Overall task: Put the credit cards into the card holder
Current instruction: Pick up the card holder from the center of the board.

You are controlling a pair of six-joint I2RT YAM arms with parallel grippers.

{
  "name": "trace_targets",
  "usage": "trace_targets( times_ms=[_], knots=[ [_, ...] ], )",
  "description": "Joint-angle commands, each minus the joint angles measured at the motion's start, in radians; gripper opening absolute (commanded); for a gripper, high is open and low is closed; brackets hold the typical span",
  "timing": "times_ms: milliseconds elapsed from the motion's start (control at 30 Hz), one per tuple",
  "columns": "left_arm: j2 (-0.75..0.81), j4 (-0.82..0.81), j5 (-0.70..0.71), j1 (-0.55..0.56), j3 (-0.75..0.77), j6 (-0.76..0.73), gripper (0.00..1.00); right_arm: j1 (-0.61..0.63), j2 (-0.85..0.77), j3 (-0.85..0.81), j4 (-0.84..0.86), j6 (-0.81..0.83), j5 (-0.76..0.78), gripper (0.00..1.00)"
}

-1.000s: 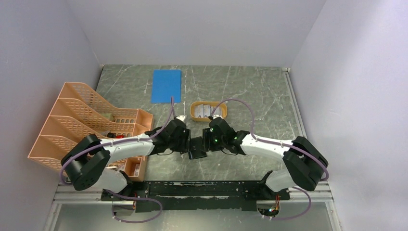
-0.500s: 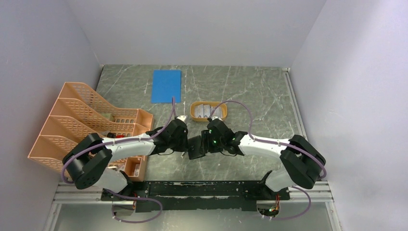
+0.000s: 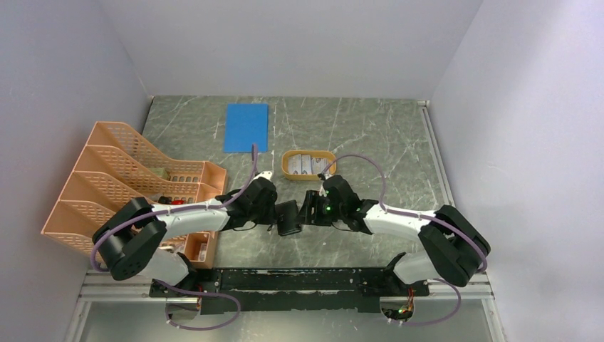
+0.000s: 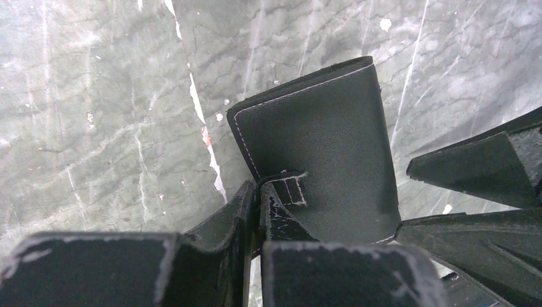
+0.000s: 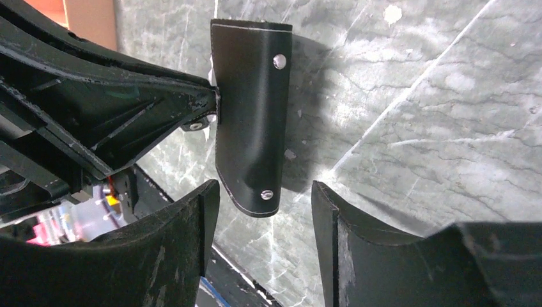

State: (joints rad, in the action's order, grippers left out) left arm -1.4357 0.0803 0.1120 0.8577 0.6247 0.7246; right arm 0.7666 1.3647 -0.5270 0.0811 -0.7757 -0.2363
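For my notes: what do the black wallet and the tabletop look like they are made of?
The wallet looks like black leather or faux leather: matte, fine grain, pale stitching along the edges, metal snap studs. The tabletop looks like grey-green marble or a marble-print laminate: pale veins on a smooth, slightly shiny surface; the pictures cannot settle which.

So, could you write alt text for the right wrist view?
A black card holder is pinched at one edge by the shut left gripper, above a grey marble table. The right gripper stands open in the foreground, one finger on each side of the holder's lower end.
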Motion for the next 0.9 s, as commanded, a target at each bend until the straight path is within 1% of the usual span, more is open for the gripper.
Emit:
trace_targets(
  times_ms=[0, 233, 467, 833, 867],
  knots=[
    [-0.050, 0.082, 0.073, -0.010, -0.049, -0.004, 0.05, -0.028, 0.032, 0.044, 0.165, -0.056, -0.144, 0.58],
    [-0.060, 0.063, 0.050, -0.009, -0.054, 0.001, 0.05, -0.034, 0.113, 0.078, 0.280, -0.084, -0.201, 0.56],
    [-0.042, 0.051, 0.035, -0.010, -0.055, 0.000, 0.05, -0.035, 0.173, 0.066, 0.323, -0.091, -0.203, 0.55],
    [-0.043, 0.021, 0.013, -0.009, -0.076, 0.009, 0.05, -0.008, 0.281, 0.044, 0.422, -0.123, -0.259, 0.41],
    [-0.043, 0.017, 0.008, -0.009, -0.078, 0.010, 0.05, -0.005, 0.289, 0.042, 0.433, -0.127, -0.265, 0.39]
  ],
)
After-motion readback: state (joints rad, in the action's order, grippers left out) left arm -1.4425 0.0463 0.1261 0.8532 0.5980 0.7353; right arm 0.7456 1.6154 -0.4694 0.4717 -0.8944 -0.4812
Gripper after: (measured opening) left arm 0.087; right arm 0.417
